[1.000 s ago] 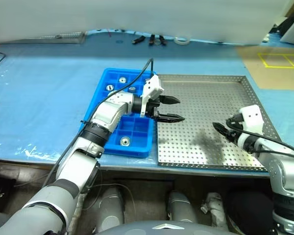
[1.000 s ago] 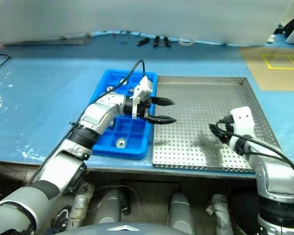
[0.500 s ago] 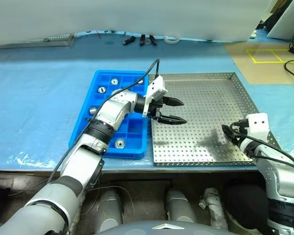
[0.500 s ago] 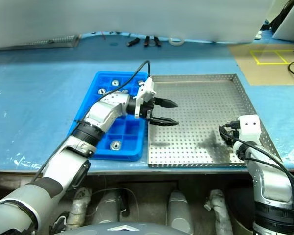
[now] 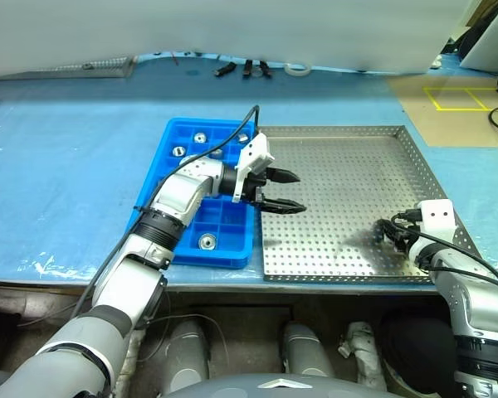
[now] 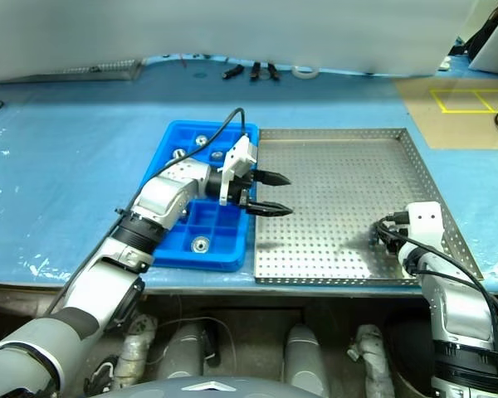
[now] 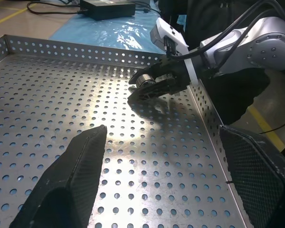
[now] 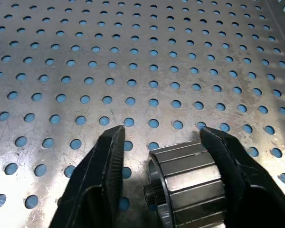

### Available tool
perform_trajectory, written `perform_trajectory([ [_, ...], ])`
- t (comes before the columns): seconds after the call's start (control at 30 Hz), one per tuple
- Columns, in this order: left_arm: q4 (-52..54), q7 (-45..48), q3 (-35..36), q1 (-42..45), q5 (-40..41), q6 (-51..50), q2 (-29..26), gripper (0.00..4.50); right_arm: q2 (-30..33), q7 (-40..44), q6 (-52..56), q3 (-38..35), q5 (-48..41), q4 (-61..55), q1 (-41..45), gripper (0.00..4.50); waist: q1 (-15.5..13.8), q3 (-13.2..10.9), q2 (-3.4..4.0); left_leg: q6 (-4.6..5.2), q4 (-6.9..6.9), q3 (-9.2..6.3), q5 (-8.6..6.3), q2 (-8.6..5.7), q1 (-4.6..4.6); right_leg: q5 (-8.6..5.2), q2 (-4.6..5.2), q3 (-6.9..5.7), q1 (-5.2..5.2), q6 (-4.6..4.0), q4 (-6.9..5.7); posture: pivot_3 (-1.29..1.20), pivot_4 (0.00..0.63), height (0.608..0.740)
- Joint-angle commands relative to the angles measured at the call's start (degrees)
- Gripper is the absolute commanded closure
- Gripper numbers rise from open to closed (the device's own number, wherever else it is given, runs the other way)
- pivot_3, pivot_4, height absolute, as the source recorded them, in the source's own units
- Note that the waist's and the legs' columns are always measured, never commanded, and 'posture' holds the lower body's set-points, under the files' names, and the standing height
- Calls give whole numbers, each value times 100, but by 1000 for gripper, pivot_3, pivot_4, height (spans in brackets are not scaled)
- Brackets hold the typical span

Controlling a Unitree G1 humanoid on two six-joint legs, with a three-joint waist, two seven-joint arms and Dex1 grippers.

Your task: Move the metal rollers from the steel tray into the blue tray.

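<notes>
Right gripper (image 8: 156,156) low over near right part of steel tray (image 5: 349,166), fingers (image 8: 97,175) straddling one metal roller (image 8: 187,183); roller touches one finger, small gap to other, grip not confirmed. Left gripper (image 5: 280,191) jaws wide apart, empty, hovering over tray's left edge beside blue tray (image 5: 183,137). Other metal rollers (image 5: 207,241) sit in separate blue tray compartments. Both trays side by side on blue table sheet (image 5: 66,166).
</notes>
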State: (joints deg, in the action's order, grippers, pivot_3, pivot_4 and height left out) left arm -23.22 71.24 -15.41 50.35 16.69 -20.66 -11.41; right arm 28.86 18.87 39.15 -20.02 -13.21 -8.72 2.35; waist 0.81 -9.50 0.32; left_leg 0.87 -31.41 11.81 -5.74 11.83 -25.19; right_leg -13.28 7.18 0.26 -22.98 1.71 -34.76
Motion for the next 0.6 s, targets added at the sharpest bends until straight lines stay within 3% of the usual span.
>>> perform_trajectory([
  [0.03, 328, 39, 91, -77, 59, -85, -134, 526, -15, 72, 2, 82, -93, -218, 22, 3002, 0, 0, 0, 0, 1, 0, 0, 0, 0, 0, 0, 0, -1, 0, 0, -408, 150, 740],
  [0.07, 351, 55, 100, -103, 58, -99, -181, 526, -1, 98, -3, 122, -98, -265, 30, 3237, 2, 0, 0, 0, 3, 0, 0, 1, 0, 0, 0, 0, -2, 0, 0, -408, 150, 740],
  [0.3, 655, 122, 249, -402, 107, -248, -719, 526, 24, 273, 244, 393, -323, -642, 534, 3243, 3, -1, 2, -2, 12, 1, 1, 2, -2, 0, -4, 2, -13, 0, 1, -371, 150, 740],
  [0.6, 1646, -334, 981, -1036, 395, -629, -1525, 526, -207, 973, 762, 1854, -708, -977, 2318, 3243, -76, -2, 4, -12, 26, 1, 7, 7, -3, 1, -8, 0, -25, -1, -4, -193, 150, 740],
])
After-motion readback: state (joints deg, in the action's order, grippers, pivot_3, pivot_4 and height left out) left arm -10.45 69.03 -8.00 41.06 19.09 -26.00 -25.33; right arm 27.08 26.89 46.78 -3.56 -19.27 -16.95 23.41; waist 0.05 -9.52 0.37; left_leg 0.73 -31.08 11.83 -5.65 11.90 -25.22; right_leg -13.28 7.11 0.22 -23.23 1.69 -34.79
